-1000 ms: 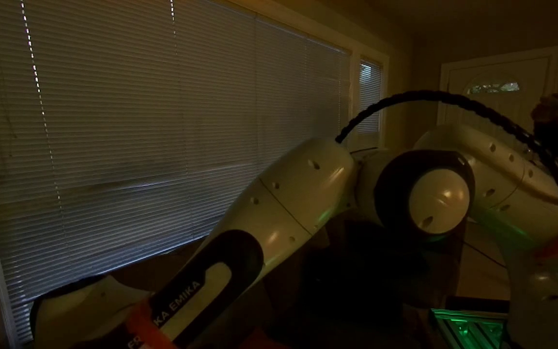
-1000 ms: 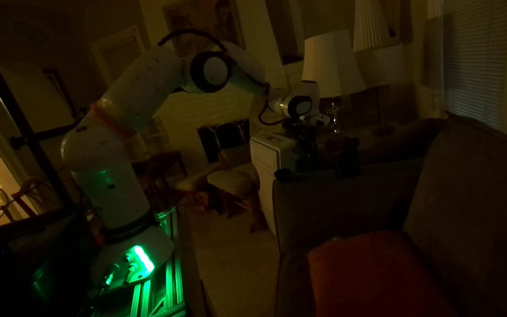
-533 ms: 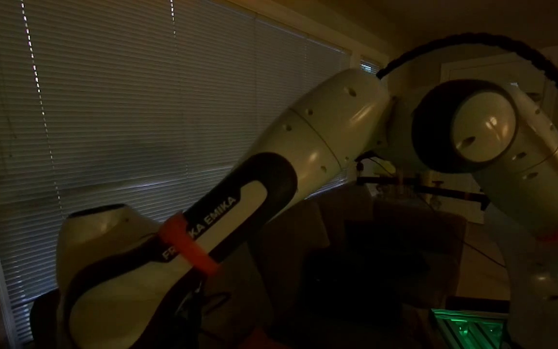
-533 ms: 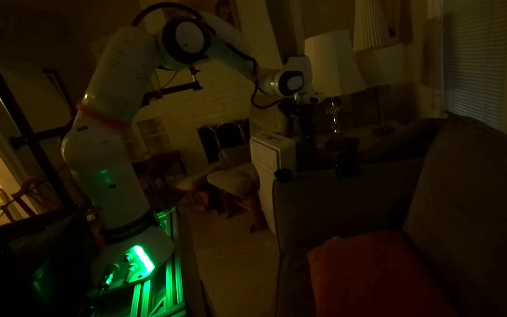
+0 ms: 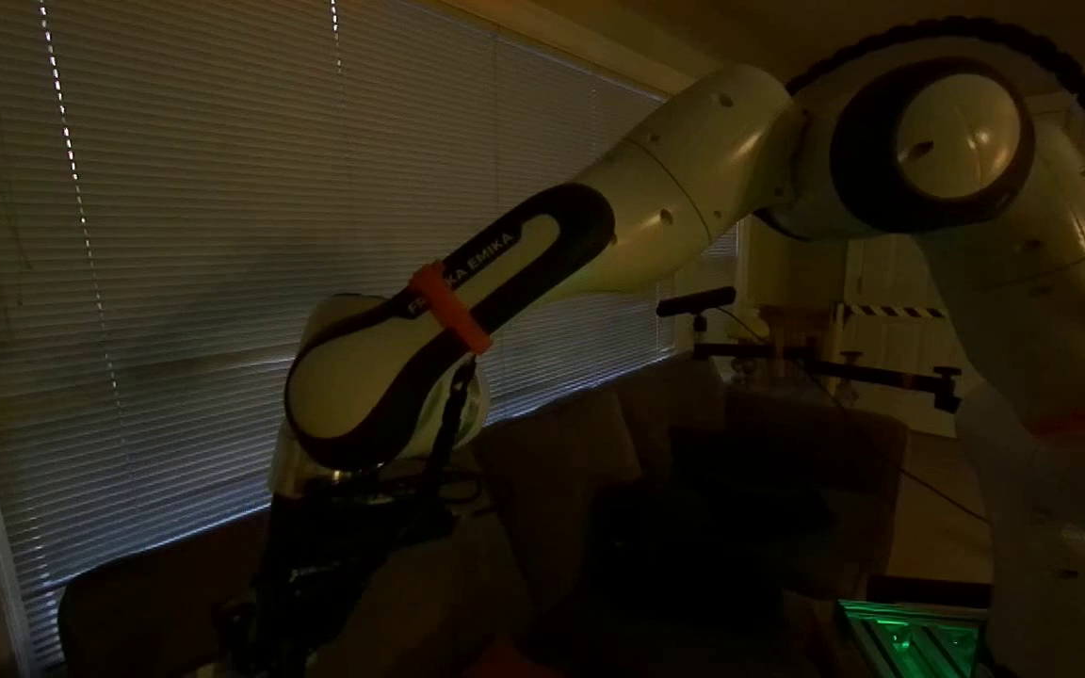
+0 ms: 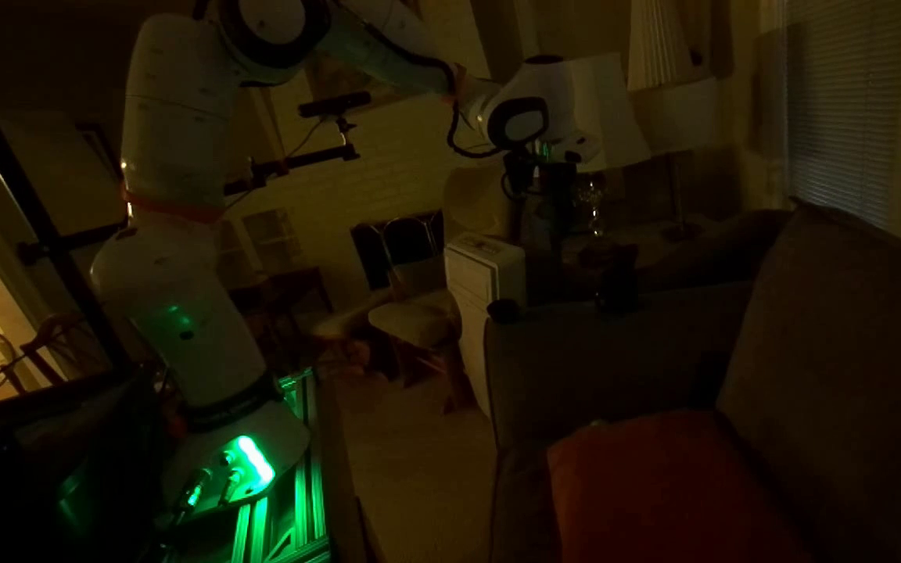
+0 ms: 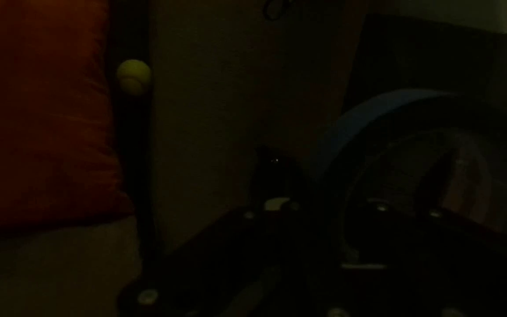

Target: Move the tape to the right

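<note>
The tape is a large roll (image 7: 368, 112) with a blue outer face, close to the camera at the right of the wrist view. My gripper (image 7: 337, 189) has its dark left finger outside the roll and its right finger inside the hole. The roll's wall lies between the fingers and appears gripped, well above the sofa. The gripper is a dark shape in both exterior views (image 5: 265, 612) (image 6: 551, 211). There the tape cannot be clearly made out. The picture is very dark, so the contact at the fingertips is hidden.
A dark sofa (image 6: 615, 367) holds an orange cushion (image 6: 654, 485). A yellow tennis ball (image 7: 134, 77) lies beside the cushion. A small dark round object (image 6: 504, 310) sits on the sofa arm. A white cabinet (image 6: 470, 274) and a lampshade (image 6: 615, 109) stand near the gripper.
The arm has risen and drawn back toward its base. In an exterior view the gripper has come into sight at the lower left. In an exterior view the hand sits higher.
</note>
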You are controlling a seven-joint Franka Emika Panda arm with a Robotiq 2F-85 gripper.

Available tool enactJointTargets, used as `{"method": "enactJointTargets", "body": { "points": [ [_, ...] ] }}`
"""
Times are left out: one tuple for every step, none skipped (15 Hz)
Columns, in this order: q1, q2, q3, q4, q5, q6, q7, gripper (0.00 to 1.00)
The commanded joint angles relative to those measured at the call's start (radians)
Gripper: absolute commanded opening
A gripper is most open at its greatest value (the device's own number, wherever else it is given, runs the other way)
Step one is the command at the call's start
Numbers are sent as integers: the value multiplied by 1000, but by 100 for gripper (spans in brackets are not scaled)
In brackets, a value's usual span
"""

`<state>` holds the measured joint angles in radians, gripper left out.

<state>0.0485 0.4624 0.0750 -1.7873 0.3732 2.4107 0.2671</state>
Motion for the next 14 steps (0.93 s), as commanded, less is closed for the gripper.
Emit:
{"method": "enactJointTargets", "body": {
  "points": [
    [-45, -35, 38, -41, 80, 7, -90, 5],
    [-55, -7, 56, -9, 102, -9, -133, 5],
    [-35, -17, 19, -9, 52, -4, -71, 5],
    [-36, -15, 22, -8, 55, -4, -78, 20],
    [-35, -14, 22, -8, 54, -4, -78, 20],
    [-35, -14, 21, -8, 54, -4, -78, 20],
    [-35, -14, 21, -8, 54, -4, -78, 20],
    [-35, -14, 20, -8, 54, -4, -78, 20],
    [-35, -14, 20, -8, 54, -4, -78, 20],
    [-35, -14, 20, -8, 54, -4, -78, 20],
    [-35, -14, 20, -8, 54, -4, -78, 20],
    [-35, -14, 20, -8, 54, -4, -78, 20],
    [-35, -14, 20, -8, 54, -4, -78, 20],
    [-35, -14, 20, -8, 54, -4, -78, 20]
  ]
}}
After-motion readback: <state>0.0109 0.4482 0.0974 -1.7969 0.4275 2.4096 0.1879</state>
